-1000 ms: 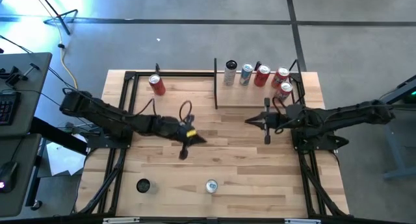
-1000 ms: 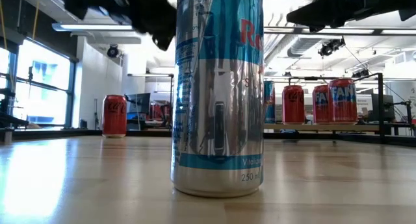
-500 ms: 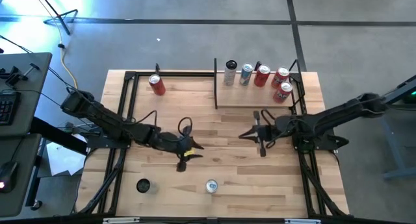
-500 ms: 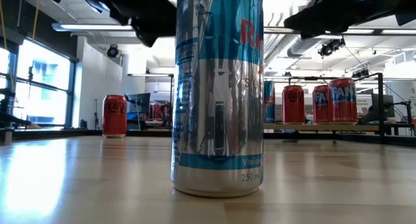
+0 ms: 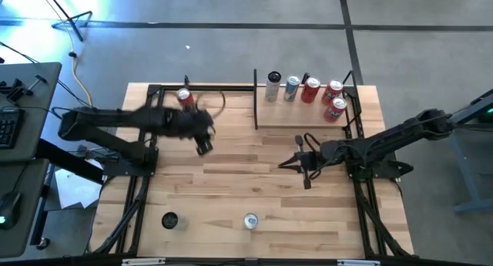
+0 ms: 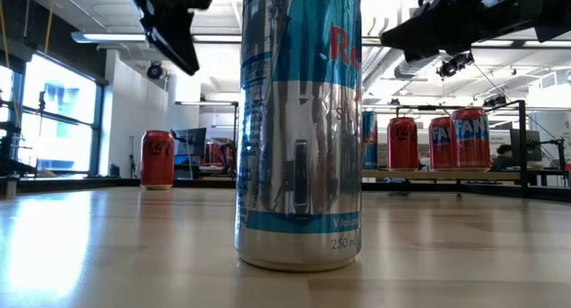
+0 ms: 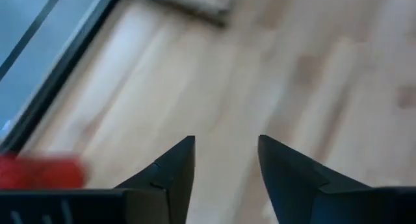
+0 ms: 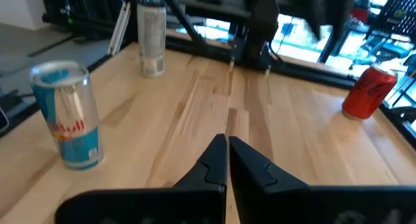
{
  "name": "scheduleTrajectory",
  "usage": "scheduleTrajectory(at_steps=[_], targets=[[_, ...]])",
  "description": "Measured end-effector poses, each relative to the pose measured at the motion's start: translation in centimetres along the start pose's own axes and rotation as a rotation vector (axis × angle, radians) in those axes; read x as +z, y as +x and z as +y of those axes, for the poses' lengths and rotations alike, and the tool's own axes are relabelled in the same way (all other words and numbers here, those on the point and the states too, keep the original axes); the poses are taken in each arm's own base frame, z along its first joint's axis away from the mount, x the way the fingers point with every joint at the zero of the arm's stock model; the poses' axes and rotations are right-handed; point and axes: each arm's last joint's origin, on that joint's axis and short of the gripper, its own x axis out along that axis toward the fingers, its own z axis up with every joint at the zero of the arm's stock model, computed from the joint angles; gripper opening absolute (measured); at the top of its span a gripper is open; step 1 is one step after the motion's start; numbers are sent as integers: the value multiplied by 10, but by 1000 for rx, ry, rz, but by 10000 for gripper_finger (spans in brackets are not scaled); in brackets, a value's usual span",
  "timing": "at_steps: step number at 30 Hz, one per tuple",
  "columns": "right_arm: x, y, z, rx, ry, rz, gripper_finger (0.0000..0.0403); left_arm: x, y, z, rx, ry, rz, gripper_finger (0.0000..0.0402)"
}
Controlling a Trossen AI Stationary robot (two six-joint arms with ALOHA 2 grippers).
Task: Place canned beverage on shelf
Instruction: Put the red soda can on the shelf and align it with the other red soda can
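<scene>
- Wooden plank tabletop [image 5: 254, 181] under me, edged by a black frame, with grey floor all around and a lit room with ceiling lights showing past the far edge in the low view
- Nearest the front edge stand two cans: a blue and silver Red Bull can [image 5: 250, 220] upright near the middle, filling most of the low view [image 6: 299, 120], and a dark-topped silver can [image 5: 169, 220] further to my left
- My right gripper [image 5: 296, 163] hangs over the middle of the table, right of centre, with its fingers [image 8: 218, 160] pressed together and nothing between them; the wrist view looks past them at the Red Bull can [image 8: 67, 113] and the silver can [image 8: 151, 39]
- My left gripper [image 5: 202, 140] is raised over the left rear part of the table, its fingers [image 7: 172, 172] partly apart and holding nothing, only bare planks showing between them
- Just beyond it, a red cola can [image 5: 185, 99] stands upright by the rear left corner, apart from the fingers; it is a red blur at the wrist picture's edge [image 7: 39, 170]
- Farthest off, the shelf [image 5: 304, 113] sits at the rear right corner, bearing five upright cans [image 5: 306, 91]: one white, one blue, three red
</scene>
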Motion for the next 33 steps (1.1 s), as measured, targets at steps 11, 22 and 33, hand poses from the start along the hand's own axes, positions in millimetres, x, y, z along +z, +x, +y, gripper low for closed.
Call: scheduleTrajectory(at_steps=[11,22,33], targets=[[0,1,0,0,-1,-5,0,5,8,102,128,-247,205,268],[0,1,0,2,-3,-6,0,-11,48,172,213,-352,423,280],[0,1,0,1,-3,-5,0,-22,72,208,247,-422,474,280]])
